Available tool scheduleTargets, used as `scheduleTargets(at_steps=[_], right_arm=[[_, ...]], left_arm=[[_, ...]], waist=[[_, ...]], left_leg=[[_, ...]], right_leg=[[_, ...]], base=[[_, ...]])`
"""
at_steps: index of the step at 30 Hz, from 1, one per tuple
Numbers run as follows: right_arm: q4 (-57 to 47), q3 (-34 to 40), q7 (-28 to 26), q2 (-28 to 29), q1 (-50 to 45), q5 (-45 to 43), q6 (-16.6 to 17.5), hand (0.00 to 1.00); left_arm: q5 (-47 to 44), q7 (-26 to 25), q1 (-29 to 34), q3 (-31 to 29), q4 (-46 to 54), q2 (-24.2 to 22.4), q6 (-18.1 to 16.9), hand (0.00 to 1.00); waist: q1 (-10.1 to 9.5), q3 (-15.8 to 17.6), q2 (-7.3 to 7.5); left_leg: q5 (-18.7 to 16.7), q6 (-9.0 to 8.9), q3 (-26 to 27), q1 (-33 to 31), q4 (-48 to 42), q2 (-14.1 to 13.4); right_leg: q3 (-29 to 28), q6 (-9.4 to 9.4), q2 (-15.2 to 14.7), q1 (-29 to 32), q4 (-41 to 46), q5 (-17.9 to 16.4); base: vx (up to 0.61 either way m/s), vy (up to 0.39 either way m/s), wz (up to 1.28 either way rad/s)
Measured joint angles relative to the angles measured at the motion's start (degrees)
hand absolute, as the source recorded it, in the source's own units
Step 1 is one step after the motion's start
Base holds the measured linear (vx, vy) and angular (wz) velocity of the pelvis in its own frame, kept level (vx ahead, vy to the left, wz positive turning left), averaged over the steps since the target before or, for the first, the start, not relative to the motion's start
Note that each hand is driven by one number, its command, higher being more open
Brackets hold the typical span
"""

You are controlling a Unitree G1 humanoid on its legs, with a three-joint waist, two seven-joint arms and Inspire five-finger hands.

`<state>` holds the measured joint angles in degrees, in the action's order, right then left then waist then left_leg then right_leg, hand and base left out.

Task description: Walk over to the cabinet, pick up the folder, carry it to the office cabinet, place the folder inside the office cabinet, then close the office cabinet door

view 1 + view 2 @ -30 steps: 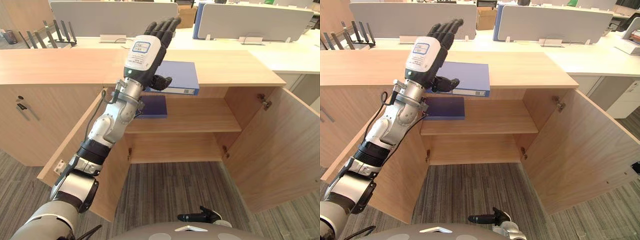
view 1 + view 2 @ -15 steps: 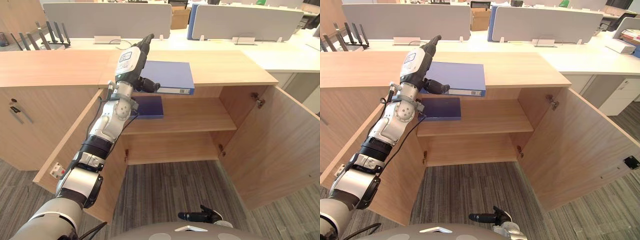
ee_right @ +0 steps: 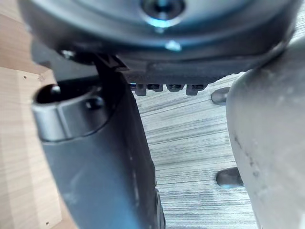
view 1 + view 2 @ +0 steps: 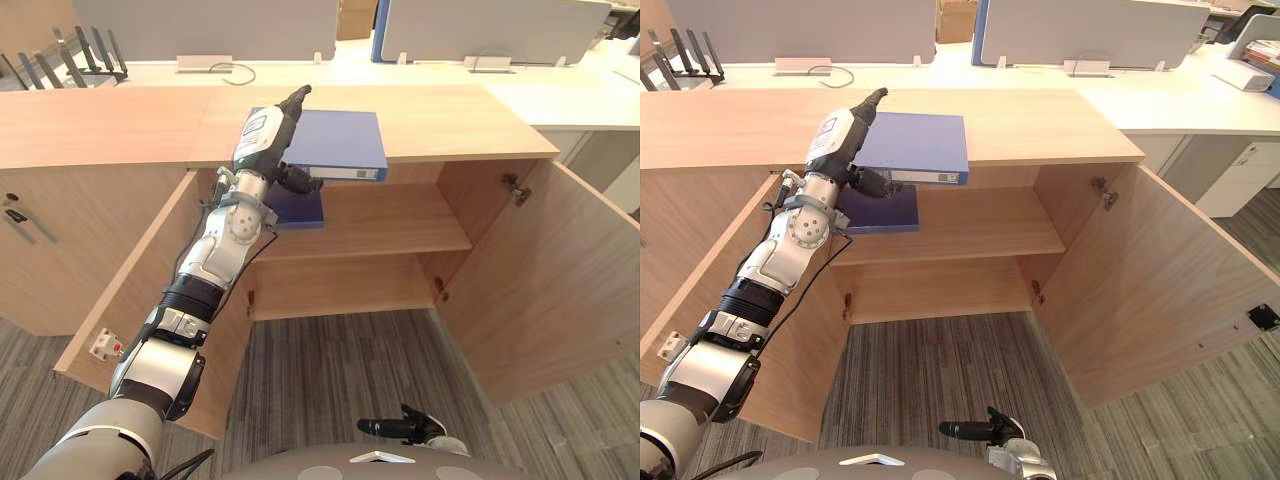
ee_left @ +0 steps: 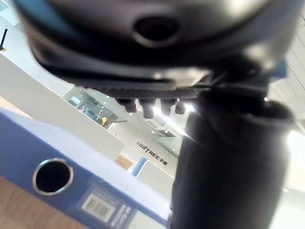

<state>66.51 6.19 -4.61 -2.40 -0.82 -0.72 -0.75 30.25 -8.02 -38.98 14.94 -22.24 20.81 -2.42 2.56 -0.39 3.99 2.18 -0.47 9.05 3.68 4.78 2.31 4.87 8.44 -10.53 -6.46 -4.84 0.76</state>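
I see the cabinet with both doors swung open toward me and a darker folder on its upper shelf. The blue folder lies flat on top, spine along the near edge, running left-right. My left hand is at its left edge: fingers straight, thumb under the spine. My right hand sits low, fingers relaxed.

Cabinet: wood-grain laminate, matt and smooth; same finish on tabletop, shelf and both open doors. Folder: smooth blue cover with low sheen, looks like plastic-coated board. Its spine carries a shiny metal ring and a white paper label. Dark blue binder at the folder's 6 o'clock: matt cover. Left hand: dark plastic, semi-gloss. Hinge at the folder's 3 o'clock: bright metal. Floor: grey striped carpet, rough weave.
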Motion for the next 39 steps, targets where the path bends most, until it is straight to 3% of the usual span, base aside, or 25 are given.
scheduleTargets(at_steps=[15,39], right_arm=[[-0.3,-0.1,0.0,-0.3,0.6,0.0,0.2,1.00],[-0.5,0.0,0.0,-0.6,0.5,0.0,0.4,1.00]], left_arm=[[11.5,0.1,0.3,6.6,-4.2,2.6,-2.7,1.00],[17.7,-1.5,-1.8,6.5,-10.0,5.1,-2.0,1.00]], waist=[[1.48,0.8,-0.71],[1.94,1.2,-1.22]], left_leg=[[-0.2,-0.27,0.8,-0.1,0.0,-0.1],[-0.6,-0.55,3.2,-0.3,0.0,-0.1]], right_leg=[[-0.4,0.38,0.0,0.5,0.0,0.4],[-2.2,0.61,0.0,2.1,0.0,1.3]], base=[[0.00,0.000,-0.02],[-0.02,-0.010,-0.05]])
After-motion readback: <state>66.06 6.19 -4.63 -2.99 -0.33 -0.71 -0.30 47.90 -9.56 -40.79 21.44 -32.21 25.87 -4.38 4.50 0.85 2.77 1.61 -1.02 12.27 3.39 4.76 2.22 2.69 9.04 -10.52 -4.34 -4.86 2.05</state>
